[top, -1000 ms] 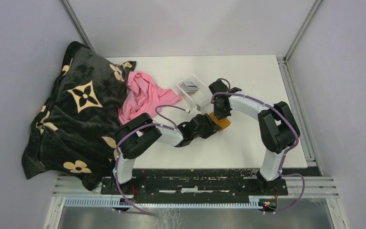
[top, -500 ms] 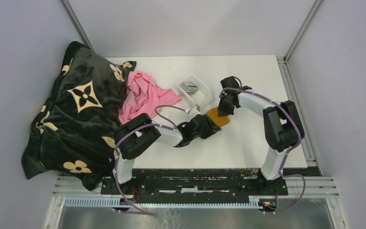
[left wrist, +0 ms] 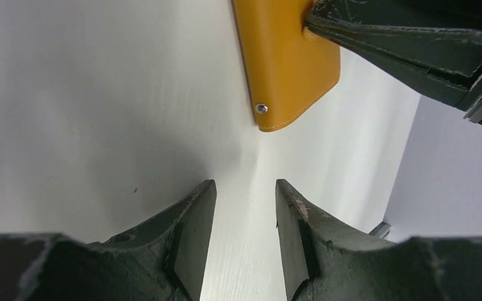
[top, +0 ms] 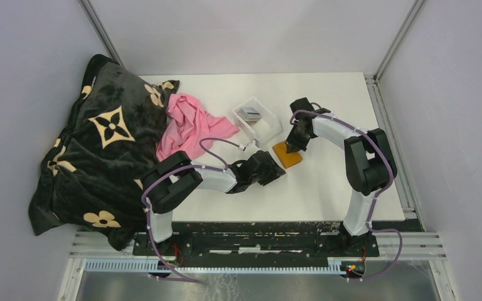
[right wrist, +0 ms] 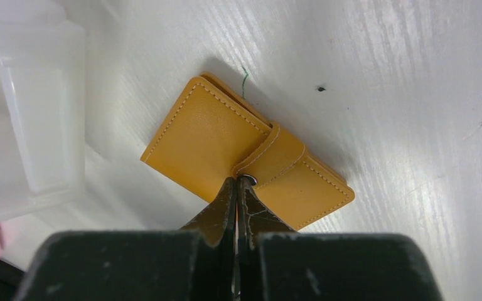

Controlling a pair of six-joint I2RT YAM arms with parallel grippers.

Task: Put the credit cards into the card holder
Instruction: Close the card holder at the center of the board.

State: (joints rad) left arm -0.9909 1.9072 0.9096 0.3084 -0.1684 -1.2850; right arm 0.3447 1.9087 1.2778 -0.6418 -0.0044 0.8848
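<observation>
Right wrist view gives us the card holder (right wrist: 219, 138) folded shut on the tabletop (right wrist: 414, 125), the right claw (right wrist: 236, 188) closed, tips meeting at its strap (right wrist: 279, 157); only top external shows us the credit cards (top: 249, 113) in the clear tray (top: 268, 130); the left claw (left wrist: 245, 188) gapes empty nearby

Robotics lab test cell: a white table (top: 326, 188) boxed in by plain pale wall panels (top: 251, 31) and aluminium frame posts (top: 400, 36), with 2 robot arms, left arm (top: 207, 179) and right arm (top: 351, 141), bolted at its near edge.
</observation>
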